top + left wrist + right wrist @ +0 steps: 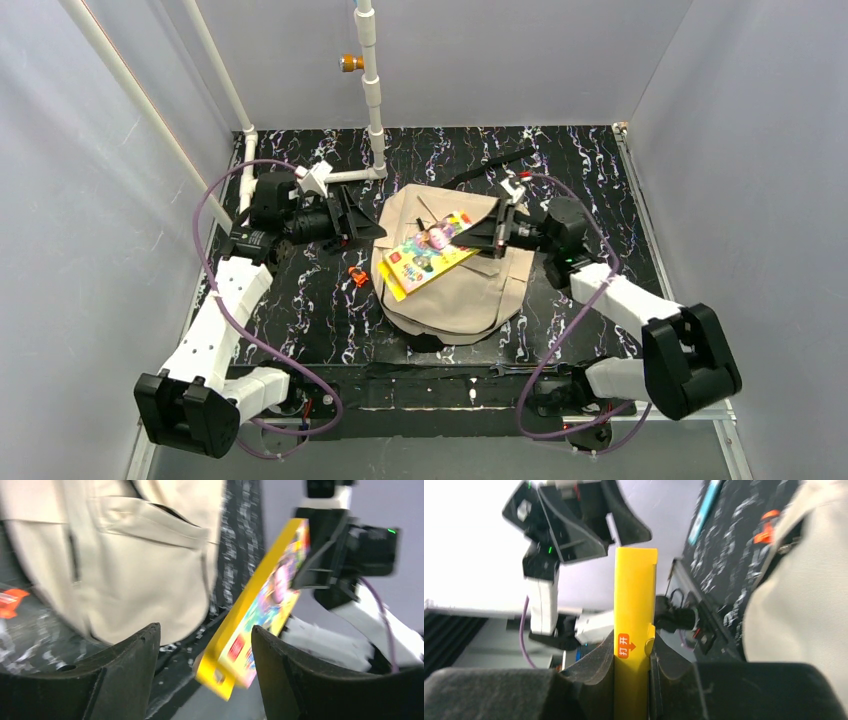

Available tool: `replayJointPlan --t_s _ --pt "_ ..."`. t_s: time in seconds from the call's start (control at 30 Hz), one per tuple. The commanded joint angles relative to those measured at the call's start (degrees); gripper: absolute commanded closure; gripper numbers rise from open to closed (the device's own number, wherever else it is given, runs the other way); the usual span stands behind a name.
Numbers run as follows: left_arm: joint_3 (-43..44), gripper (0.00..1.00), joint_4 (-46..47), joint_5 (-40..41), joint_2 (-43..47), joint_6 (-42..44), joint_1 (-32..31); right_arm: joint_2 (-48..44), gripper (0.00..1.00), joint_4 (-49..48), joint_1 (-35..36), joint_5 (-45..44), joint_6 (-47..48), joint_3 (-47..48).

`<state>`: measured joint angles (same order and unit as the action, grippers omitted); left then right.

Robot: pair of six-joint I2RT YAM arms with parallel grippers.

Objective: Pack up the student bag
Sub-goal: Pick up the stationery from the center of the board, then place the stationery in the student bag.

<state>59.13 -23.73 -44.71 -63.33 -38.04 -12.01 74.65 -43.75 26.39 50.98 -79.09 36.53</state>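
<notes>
Student bag lies flat mid-table, a bit toward the near edge. Right gripper is clamped on the edge of the yellow box, held over the bag. Left gripper has its jaws apart, empty, at the bag's left side. Step looks like box insertion. Next move likely needs the left claw to lift the opening; I can't see one open.

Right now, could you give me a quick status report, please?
Left gripper open, off the yellow box. Right gripper shut on it, above student bag. Small orange item beside bag, not blocking.
</notes>
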Motion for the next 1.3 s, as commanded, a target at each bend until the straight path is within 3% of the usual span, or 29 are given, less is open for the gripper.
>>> replayJointPlan --t_s 0.0,0.13,0.2,0.33,0.5,0.63,0.83,1.1,1.27 --pt "-0.46 0.34 -5.41 18.63 2.83 3.92 -0.48 -6.24 0.96 15.0 -9.05 -4.25 5.36 -1.36" --pt "-4.65 0.34 6.61 20.87 0.86 0.67 -6.67 -10.66 0.96 26.1 -20.6 -4.15 10.28 -1.74" --pt "-4.75 0.38 11.85 22.57 -2.48 3.34 -10.22 -10.5 0.96 38.17 -23.35 -5.4 18.53 1.37" --pt "-1.95 0.44 20.38 26.53 -10.79 16.21 -17.62 -9.22 0.96 50.89 -27.66 -9.99 29.98 6.05" --pt "3.86 0.41 26.16 22.91 -20.08 35.11 -22.18 -7.66 0.95 65.58 -28.7 -19.65 44.75 15.98" --pt "12.35 0.44 19.67 23.46 -30.04 46.59 -23.21 -7.36 0.93 64.77 -28.77 -18.31 45.52 17.11" --pt "16.94 0.46 15.23 25.21 -37.18 57.73 -24.98 -6.88 0.93 61.71 -28.67 -14.42 42.89 15.12" --pt "16.34 0.42 14.76 29.47 -40.56 64.17 -28.16 -6.1 0.93 57.19 -28.51 -10.56 39.13 13.36" --pt "17.85 0.43 17.46 41.21 -43.95 64.4 -29.19 -6.36 0.93 56.69 -28.26 -10.24 38.67 13.09"
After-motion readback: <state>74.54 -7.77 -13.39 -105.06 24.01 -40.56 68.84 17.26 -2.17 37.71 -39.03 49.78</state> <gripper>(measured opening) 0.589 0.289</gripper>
